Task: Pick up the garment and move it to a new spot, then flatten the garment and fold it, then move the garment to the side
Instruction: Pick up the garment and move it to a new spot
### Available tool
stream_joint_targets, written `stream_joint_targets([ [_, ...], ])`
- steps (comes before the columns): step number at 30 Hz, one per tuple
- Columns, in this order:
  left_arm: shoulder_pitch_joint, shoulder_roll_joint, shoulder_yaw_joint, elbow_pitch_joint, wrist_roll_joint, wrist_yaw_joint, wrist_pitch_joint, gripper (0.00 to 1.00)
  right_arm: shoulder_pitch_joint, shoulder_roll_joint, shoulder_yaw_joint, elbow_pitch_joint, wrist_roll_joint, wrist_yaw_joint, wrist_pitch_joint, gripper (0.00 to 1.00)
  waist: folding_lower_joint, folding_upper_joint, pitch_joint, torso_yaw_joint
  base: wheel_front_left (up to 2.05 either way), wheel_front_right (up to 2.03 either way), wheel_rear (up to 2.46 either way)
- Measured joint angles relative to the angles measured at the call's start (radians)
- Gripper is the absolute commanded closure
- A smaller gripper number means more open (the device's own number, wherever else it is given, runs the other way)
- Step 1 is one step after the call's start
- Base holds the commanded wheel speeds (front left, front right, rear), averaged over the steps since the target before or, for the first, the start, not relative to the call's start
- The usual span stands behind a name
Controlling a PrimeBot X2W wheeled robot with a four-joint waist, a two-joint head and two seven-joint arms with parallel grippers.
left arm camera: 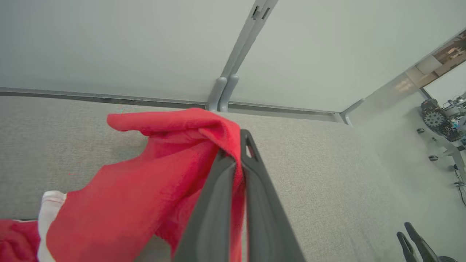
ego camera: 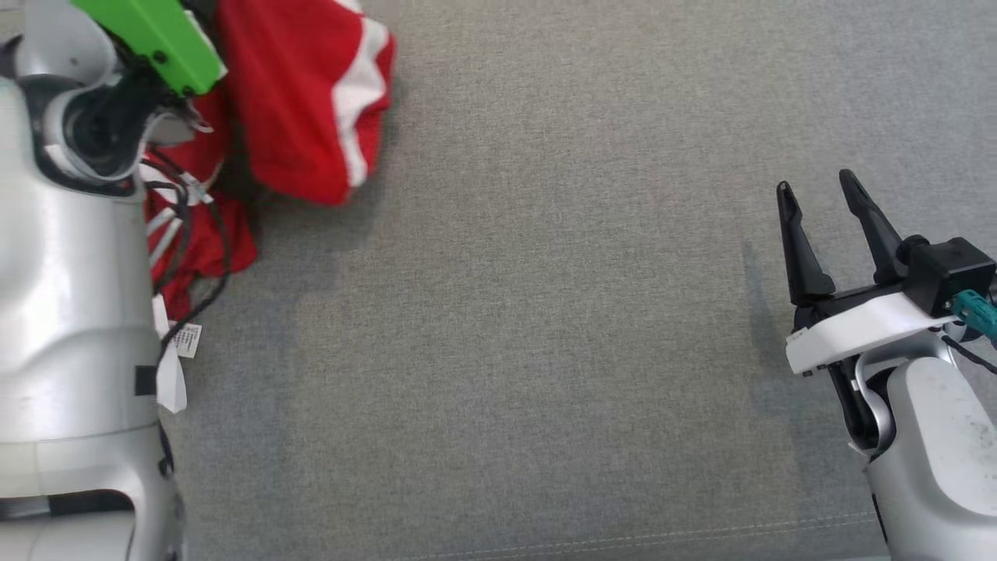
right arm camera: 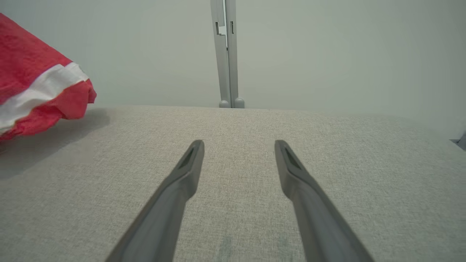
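**Garment pinched at the upper left, carry to a new spot not yet made**

Head view: the red garment point(ego camera: 304, 93) with a white stripe bunches in the upper left of the frame, partly behind the pale left forearm point(ego camera: 70, 273) and its green housing point(ego camera: 156, 31). The right pincer point(ego camera: 815, 183) sits at the right edge, fingers spread wide and empty, well apart from the cloth. The grey woven counter point(ego camera: 545, 312) is bare between them.

Left wrist view: the left pincer point(left arm camera: 236, 147) is clamped flat on a fold of red cloth; the rest drapes down to the lower left. I judge this the pick-up step, grip made. The next move calls for a lift high enough to clear the trailing cloth, then a carry toward the open middle of the counter. Pale panels point(left arm camera: 145, 43) rise behind the counter's far edge, and some equipment point(left arm camera: 438, 122) stands at the right edge of the frame.

Right wrist view: the empty fingers point across the counter toward a grey post point(right arm camera: 225, 54) between the panels. The garment hangs at the upper left, its shadow beneath it.
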Motion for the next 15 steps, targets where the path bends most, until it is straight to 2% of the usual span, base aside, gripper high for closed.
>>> stream_joint_targets([
  [5,0.023,-0.08,-0.072,-0.021,-0.04,-0.022,0.023,1.0,0.019,0.024,0.002,0.009,0.002,0.0,0.0,0.0,0.0,0.0001,-0.025,-0.04,0.0,0.0,0.0],
  [10,0.07,-0.074,-0.13,-0.039,-0.085,-0.03,0.047,1.0,0.033,0.038,-0.001,0.013,0.007,0.0,0.0,0.0,0.0,0.0,-0.043,-0.082,0.0,0.0,0.0],
  [15,0.139,-0.063,-0.239,-0.072,-0.154,-0.038,0.08,1.0,0.048,0.052,-0.012,0.014,0.008,0.0,0.0,0.0,0.0,0.0,-0.065,-0.144,0.0,0.0,0.0],
])
